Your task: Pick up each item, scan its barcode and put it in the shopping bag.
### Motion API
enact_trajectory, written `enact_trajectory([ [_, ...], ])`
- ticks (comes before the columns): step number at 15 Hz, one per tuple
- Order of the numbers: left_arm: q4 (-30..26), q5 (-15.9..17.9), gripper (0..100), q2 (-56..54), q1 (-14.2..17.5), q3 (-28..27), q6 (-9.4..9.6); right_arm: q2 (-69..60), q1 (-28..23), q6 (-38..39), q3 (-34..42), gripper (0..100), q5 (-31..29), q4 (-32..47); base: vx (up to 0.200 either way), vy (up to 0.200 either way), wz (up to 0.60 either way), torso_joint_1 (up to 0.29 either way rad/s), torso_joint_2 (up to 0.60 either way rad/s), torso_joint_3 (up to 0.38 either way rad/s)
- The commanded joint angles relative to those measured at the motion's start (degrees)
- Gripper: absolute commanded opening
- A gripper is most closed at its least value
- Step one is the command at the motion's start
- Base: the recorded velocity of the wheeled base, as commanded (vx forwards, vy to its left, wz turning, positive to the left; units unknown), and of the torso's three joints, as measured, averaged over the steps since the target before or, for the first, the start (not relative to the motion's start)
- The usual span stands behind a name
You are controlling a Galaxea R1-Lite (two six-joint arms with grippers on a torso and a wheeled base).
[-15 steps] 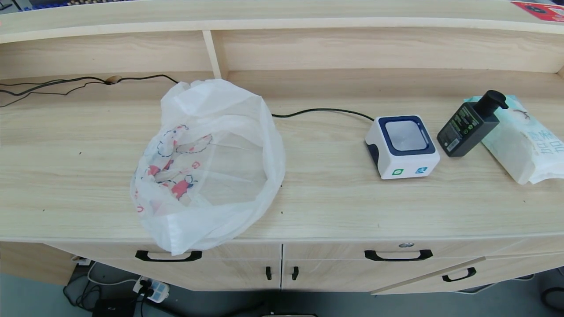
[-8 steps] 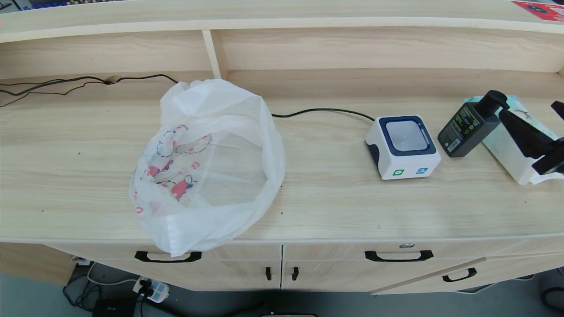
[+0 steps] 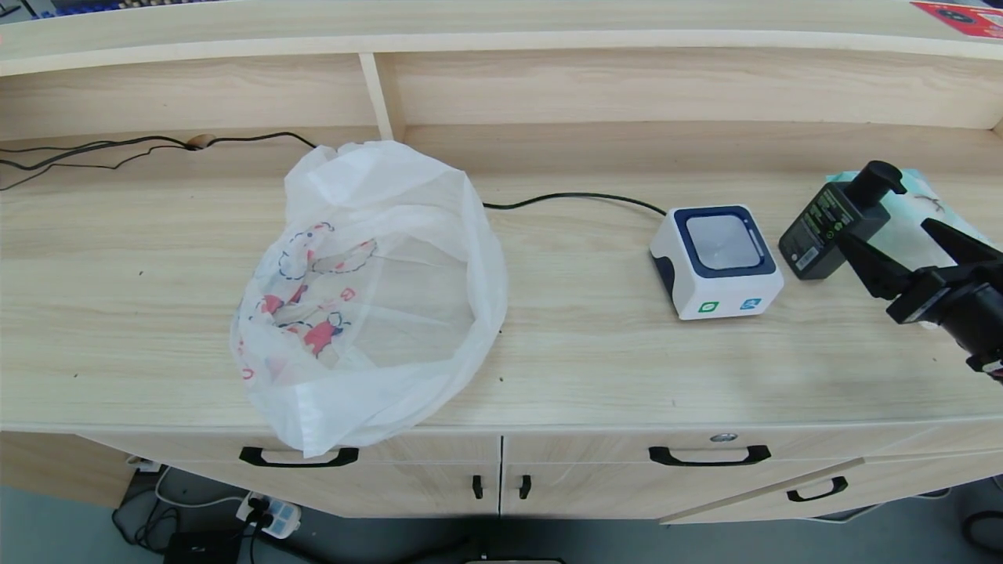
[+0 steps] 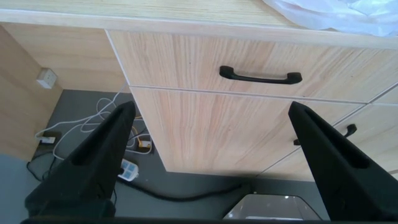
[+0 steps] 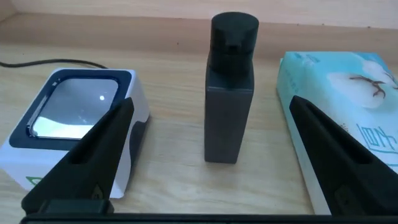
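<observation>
Right pincer (image 3: pixel 885 233) hangs over the right end of the tabletop (image 3: pixel 588 352) with its two black fingers spread wide and nothing between them, touching nothing. Seen from its wrist, the fingers frame the dark pump bottle (image 3: pixel 815 233), which stands a little farther on, clear of both tips. That bottle is upright, boxy and charcoal, with a black pump cap and a label of small print on one side. Just beside it, on the side away from the scanner, lies a soft pale-blue and white tissue pack (image 5: pixel 354 87), flat on the wood. On the bottle's other side sits the scanner (image 3: pixel 717 262) — a white cube with a dark blue frame around its slanted window and a black cable (image 3: pixel 572 197) running off toward the back. Well apart, to the left, the white shopping bag (image 3: pixel 368 298) lies slumped with its mouth open, printed with red and blue figures. Left pincer (image 4: pixel 211 106) is also spread wide and empty, low in front of the cabinet — facing a drawer handle (image 4: pixel 260 76).
</observation>
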State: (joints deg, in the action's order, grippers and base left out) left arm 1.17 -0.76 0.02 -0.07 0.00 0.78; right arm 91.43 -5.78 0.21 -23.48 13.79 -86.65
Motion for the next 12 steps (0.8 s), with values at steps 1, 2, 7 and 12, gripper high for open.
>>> enact_trajectory([
  [1, 0.0, 0.0, 100, 0.0, 0.0, 0.0, 0.01, 3.6, -0.3, 0.1, -1.4, 100, 0.0, -0.1, 0.0, 0.0, 0.0, 0.0, 0.0, 0.0],
  [2, 0.0, 0.0, 100, 0.0, 0.0, 0.0, 0.01, 4.7, -0.4, 0.1, -2.6, 100, 0.1, -0.1, 0.0, 0.0, 0.0, 0.0, 0.0, 0.0],
  [7, 0.0, 0.0, 100, 0.0, 0.0, 0.0, 0.01, 10.4, -0.3, 0.3, -10.1, 100, 0.2, -0.2, 0.0, 0.0, 0.0, 0.0, 0.0, 0.0],
  [12, 0.1, 0.0, 100, 0.0, 0.0, 0.0, 0.01, 11.8, -0.1, 0.5, -11.3, 100, 0.4, -0.2, 0.0, 0.0, 0.0, 0.0, 0.0, 0.0],
])
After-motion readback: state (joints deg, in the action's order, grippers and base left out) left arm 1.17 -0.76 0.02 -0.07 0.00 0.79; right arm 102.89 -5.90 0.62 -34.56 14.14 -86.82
